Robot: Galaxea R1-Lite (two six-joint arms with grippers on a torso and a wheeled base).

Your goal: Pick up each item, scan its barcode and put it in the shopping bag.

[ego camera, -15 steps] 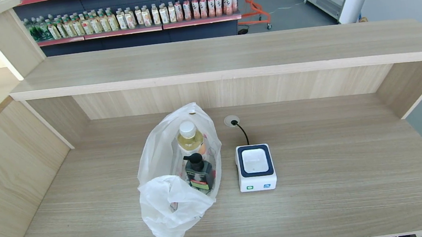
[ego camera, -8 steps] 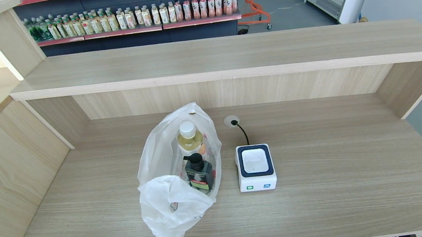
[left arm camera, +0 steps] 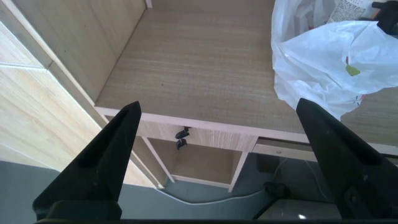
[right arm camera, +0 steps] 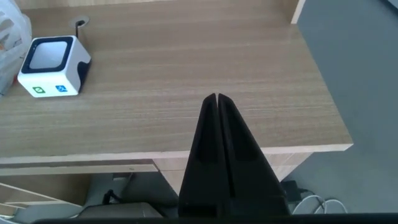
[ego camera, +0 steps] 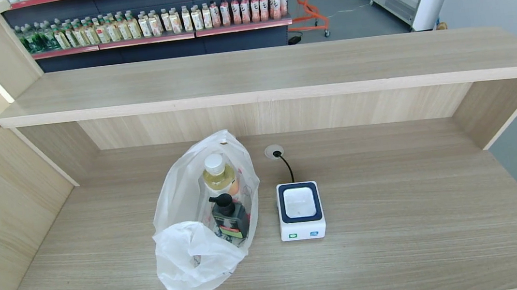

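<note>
Gripper states first: my left gripper (left arm camera: pixel 217 106) stands spread wide with nothing between its fingers, and my right gripper (right arm camera: pixel 216 96) is pressed closed on nothing. The shopping bag (ego camera: pixel 193 259) lies left of centre in the head view, slumped open on the bench (ego camera: pixel 418 224). Inside it are a tea bottle (ego camera: pixel 216 171) with a white cap and, nearer me, a dark pump bottle (ego camera: pixel 230 214). I judge the bag to be thin film: light, soft and slippery, apt to crumple, so I would take it by the handle loop at its far end, not by the loose folds. Both bottles look stiff and liquid-heavy. I would hold each round the body, and never the pump bottle by its head. The scanner (ego camera: pixel 300 203) sits just beside the bag toward frame right, its cable (ego camera: pixel 285 166) running to a hole farther back. Both grippers hang off the bench's near edge, the left one near the bag's crumpled end without touching it, the right one well apart from it, with the scanner between.
</note>
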